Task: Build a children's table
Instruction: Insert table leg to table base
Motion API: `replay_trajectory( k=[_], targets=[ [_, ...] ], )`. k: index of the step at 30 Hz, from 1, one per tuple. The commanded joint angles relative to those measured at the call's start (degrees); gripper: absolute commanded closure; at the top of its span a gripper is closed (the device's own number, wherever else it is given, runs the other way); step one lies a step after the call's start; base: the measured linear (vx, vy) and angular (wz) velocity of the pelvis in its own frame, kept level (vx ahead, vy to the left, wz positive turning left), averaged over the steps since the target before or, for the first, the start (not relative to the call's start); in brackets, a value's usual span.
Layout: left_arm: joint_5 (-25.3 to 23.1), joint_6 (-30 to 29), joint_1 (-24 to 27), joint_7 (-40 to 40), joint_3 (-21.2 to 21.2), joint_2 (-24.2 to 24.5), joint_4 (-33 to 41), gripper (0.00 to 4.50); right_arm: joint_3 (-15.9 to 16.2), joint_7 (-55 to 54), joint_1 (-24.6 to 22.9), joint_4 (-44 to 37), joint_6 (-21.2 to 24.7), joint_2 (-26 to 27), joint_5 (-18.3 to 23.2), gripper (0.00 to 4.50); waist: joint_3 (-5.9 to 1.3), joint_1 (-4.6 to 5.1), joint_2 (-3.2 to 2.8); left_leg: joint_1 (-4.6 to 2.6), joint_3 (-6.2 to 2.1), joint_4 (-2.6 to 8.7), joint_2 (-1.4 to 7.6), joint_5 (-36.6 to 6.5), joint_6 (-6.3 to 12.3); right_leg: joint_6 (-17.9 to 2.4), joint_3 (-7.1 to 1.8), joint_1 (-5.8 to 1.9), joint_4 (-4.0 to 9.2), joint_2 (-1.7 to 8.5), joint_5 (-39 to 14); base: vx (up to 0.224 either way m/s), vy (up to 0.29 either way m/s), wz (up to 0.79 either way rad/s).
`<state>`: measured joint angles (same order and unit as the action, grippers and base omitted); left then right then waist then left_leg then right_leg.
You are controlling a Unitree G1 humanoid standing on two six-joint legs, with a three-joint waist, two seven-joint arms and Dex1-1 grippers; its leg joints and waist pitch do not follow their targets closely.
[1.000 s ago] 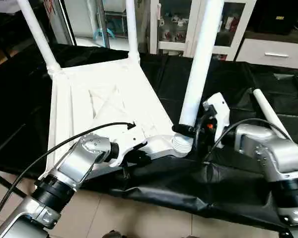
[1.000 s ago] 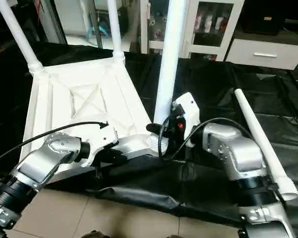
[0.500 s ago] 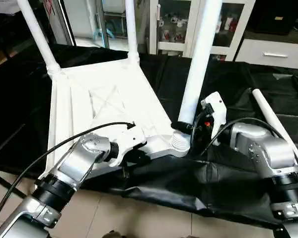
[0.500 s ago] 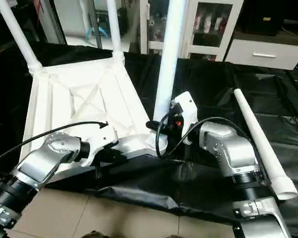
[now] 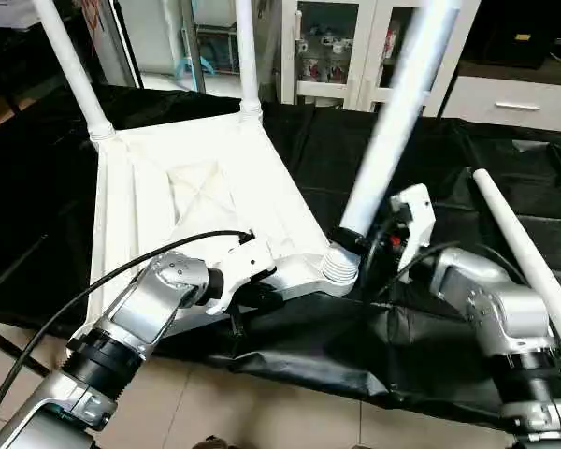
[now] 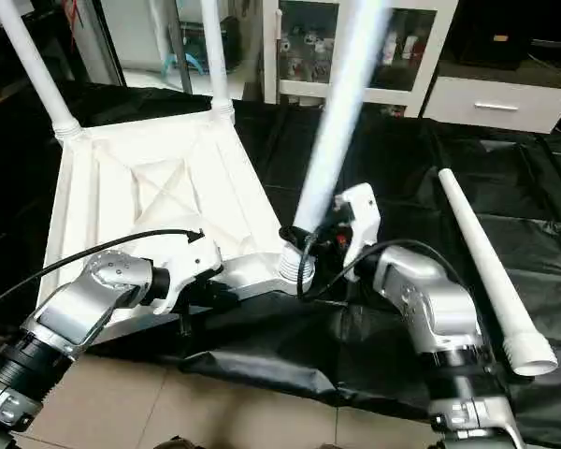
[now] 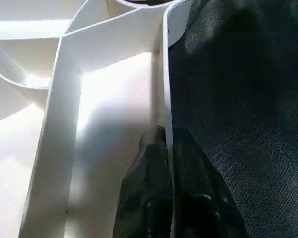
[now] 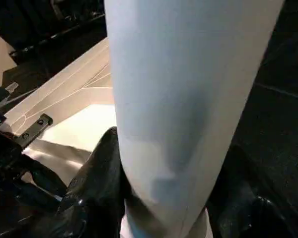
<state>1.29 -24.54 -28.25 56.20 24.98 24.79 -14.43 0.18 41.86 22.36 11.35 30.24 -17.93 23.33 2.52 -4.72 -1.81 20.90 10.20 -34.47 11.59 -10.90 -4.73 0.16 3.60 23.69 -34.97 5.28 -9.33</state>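
White plastic tabletop (image 5: pixel 196 196) lies upside down near the counter's (image 5: pixel 430 168) front edge. My left fingers (image 7: pixel 159 163) pinch its front rim. My right fingers (image 8: pixel 97 173) clamp a tilted leg (image 5: pixel 393 122) just above the near corner socket (image 5: pixel 339 267). Another leg (image 6: pixel 486 262) lies loose toward the counter's right edge.

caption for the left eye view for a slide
Right gripper tilts a leg at the upturned table top's near corner socket; left gripper clamps its rim.
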Motion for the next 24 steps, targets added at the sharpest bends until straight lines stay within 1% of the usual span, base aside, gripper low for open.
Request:
replay_trajectory(
  k=[1,2,3,4,5,7,8,10,11,12,14,16,17,18,19,21,22,23,24],
  targets=[
    [0.3,1.1,0.2,-0.9,-1.5,-0.7,0.0,4.50,0.5,-0.8,-2.4,0.7,0.5,0.4,-0.6,2.65,-3.23,0.44,0.68,-0.48,-0.19,4.65,0.84,-15.4,-0.14,-7.1,-1.98,-2.22,5.47,2.33,-24.5,0.000,0.000,0.00],
    [0.3,1.2,0.3,-1.2,-1.7,-0.8,0.0,4.50,-0.1,-1.3,-3.7,0.1,-0.3,0.6,-0.7,2.65,-3.24,0.42,0.66,-0.51,-0.22,4.66,0.84,-15.5,-0.12,-6.9,-1.98,-2.20,5.54,2.30,-24.8,0.000,0.000,0.00],
    [0.3,1.2,0.3,-1.3,-1.8,-0.8,0.0,4.50,-0.2,-1.4,-3.9,-0.1,-0.4,0.7,-0.7,2.65,-3.26,0.36,0.68,-0.49,-0.22,4.68,0.86,-15.4,-0.08,-6.8,-2.00,-2.20,5.53,2.31,-24.6,0.000,0.000,0.00],
    [0.3,1.1,0.4,-1.3,-1.8,-0.9,0.1,4.50,-0.3,-1.6,-4.9,-0.8,-1.1,0.8,-0.9,2.65,-3.27,0.35,0.57,-0.51,-0.26,4.70,0.87,-15.4,-0.10,-6.9,-1.99,-2.16,5.46,2.30,-24.4,0.000,0.000,0.00],
    [0.3,1.1,0.4,-1.4,-1.9,-0.9,0.1,4.50,-0.2,-1.8,-6.0,-1.7,-1.8,0.8,-1.2,2.65,-3.25,0.37,0.57,-0.39,-0.27,4.79,0.90,-15.3,-0.06,-6.7,-1.99,-2.22,5.48,2.23,-24.0,0.000,0.000,0.00],
    [0.4,1.0,0.5,-1.5,-2.0,-1.0,0.0,4.50,1.0,-1.8,-8.3,-3.4,-4.3,0.3,-2.9,2.65,-3.24,0.33,0.53,-0.42,-0.27,4.81,0.90,-15.7,-0.12,-6.6,-1.98,-2.17,5.49,2.25,-24.2,0.000,0.000,0.00],
    [0.3,1.1,0.5,-1.6,-2.0,-1.1,-0.1,4.50,1.7,-1.9,-9.0,-3.8,-5.3,-0.1,-3.8,2.65,-3.17,0.30,0.60,-0.40,-0.24,4.82,0.87,-16.1,-0.13,-6.2,-2.00,-2.08,5.60,2.27,-25.0,0.000,0.000,0.00],
    [0.3,1.1,0.4,-1.8,-2.0,-1.2,-0.3,4.50,2.5,-2.0,-9.9,-4.4,-6.3,-0.5,-4.9,2.65,-3.15,0.33,0.59,-0.38,-0.30,4.88,0.82,-16.5,-0.06,-5.9,-1.96,-2.17,5.70,2.28,-26.0,0.000,0.000,0.00],
    [0.3,1.1,0.4,-1.8,-2.0,-1.3,-0.3,4.50,3.0,-2.3,-10.5,-4.8,-6.8,-0.7,-5.6,2.65,-3.06,0.39,0.46,-0.47,-0.35,4.93,0.85,-17.1,-0.04,-5.4,-1.94,-1.99,5.91,2.27,-27.4,0.000,0.000,0.00],
    [0.2,1.1,0.3,-1.9,-2.1,-1.3,-0.4,4.50,3.5,-2.4,-10.9,-5.0,-7.2,-1.0,-6.3,2.65,-3.02,0.43,0.50,-0.51,-0.32,4.92,0.82,-17.5,-0.02,-5.2,-1.96,-1.90,6.01,2.22,-27.8,0.000,0.000,0.00],
    [0.2,1.1,0.3,-1.9,-2.1,-1.4,-0.4,4.50,4.4,-2.5,-11.4,-5.6,-7.2,-1.5,-7.0,2.65,-2.93,0.50,0.50,-0.53,-0.43,4.99,0.77,-18.4,0.00,-4.5,-1.87,-1.88,6.24,2.26,-29.8,0.000,0.000,0.00],
    [0.2,1.1,0.3,-1.9,-2.1,-1.4,-0.5,4.50,5.4,-2.4,-11.6,-5.9,-7.0,-2.0,-7.7,2.65,-2.91,0.51,0.52,-0.54,-0.47,5.01,0.78,-18.5,-0.01,-4.2,-1.88,-1.85,6.31,2.26,-30.2,0.000,0.000,0.00],
    [0.1,1.1,0.2,-1.9,-2.2,-1.4,-0.5,4.50,6.7,-1.9,-11.6,-6.3,-6.3,-2.9,-8.6,2.65,-2.89,0.58,0.53,-0.53,-0.53,5.09,0.80,-18.7,-0.04,-4.1,-1.85,-1.86,6.39,2.27,-30.5,0.000,0.000,0.00],
    [0.1,1.1,0.2,-1.9,-2.1,-1.4,-0.5,4.50,7.5,-1.4,-11.3,-6.3,-5.8,-3.4,-9.1,2.65,-2.92,0.57,0.50,-0.60,-0.55,5.08,0.82,-18.8,-0.07,-4.1,-1.85,-1.84,6.38,2.29,-30.4,0.000,0.000,0.00],
    [0.1,1.2,0.2,-1.8,-2.1,-1.4,-0.5,4.50,7.7,-1.2,-11.2,-6.3,-5.7,-3.5,-9.2,2.65,-2.93,0.62,0.61,-0.54,-0.55,5.11,0.83,-18.7,0.09,-4.2,-1.84,-1.90,6.32,2.28,-30.1,0.000,0.000,0.00],
    [0.1,1.3,0.2,-1.8,-2.2,-1.3,-0.6,4.50,8.4,-0.5,-10.1,-6.0,-4.3,-4.0,-9.2,2.65,-3.01,0.65,0.54,-0.65,-0.52,5.14,0.85,-18.6,0.20,-4.4,-1.84,-1.90,6.36,2.29,-29.3,0.000,0.000,0.00],
    [0.1,1.3,0.2,-1.7,-2.2,-1.3,-0.6,4.50,8.6,-0.3,-9.8,-5.9,-4.1,-4.1,-9.2,2.65,-2.95,0.68,0.53,-0.55,-0.56,5.23,0.90,-18.5,0.30,-4.7,-1.84,-1.97,6.34,2.29,-28.8,0.000,0.000,0.00],
    [0.0,1.4,0.2,-1.7,-2.2,-1.2,-0.6,4.50,8.8,0.1,-8.8,-5.5,-3.4,-4.3,-9.2,2.65,-2.89,0.79,0.74,-0.45,-0.61,5.30,0.88,-18.7,0.31,-4.9,-1.79,-2.07,6.24,2.27,-28.9,0.000,0.000,0.00],
    [0.0,1.4,0.1,-1.6,-2.2,-1.2,-0.6,4.50,8.9,0.3,-8.3,-5.3,-3.1,-4.4,-9.1,2.65,-2.89,0.79,0.74,-0.45,-0.61,5.30,0.88,-18.7,0.31,-4.9,-1.79,-2.07,6.24,2.27,-28.9,0.000,0.000,0.00]
  ],
)
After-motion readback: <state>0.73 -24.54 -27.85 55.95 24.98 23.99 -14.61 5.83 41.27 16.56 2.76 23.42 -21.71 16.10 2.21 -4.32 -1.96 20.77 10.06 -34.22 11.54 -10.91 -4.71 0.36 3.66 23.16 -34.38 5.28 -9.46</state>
